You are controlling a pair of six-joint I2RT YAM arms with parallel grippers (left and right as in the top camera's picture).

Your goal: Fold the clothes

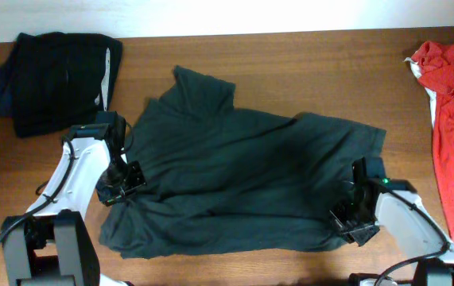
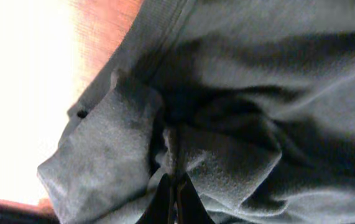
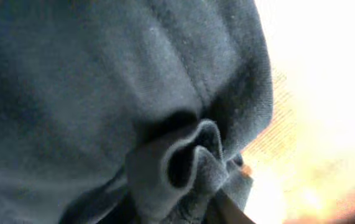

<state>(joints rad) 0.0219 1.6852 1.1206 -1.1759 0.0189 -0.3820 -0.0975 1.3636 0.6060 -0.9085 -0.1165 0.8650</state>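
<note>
Across table: dark shirt (image 1: 242, 179), lengthwise left-right

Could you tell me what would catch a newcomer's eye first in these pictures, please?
A large dark green shirt lies rumpled across the middle of the wooden table, with the left gripper pinching fabric at its left edge and the right gripper at its lower right corner. Next come the bright red garment at the table's right edge and the black garment at the far left corner.
</note>
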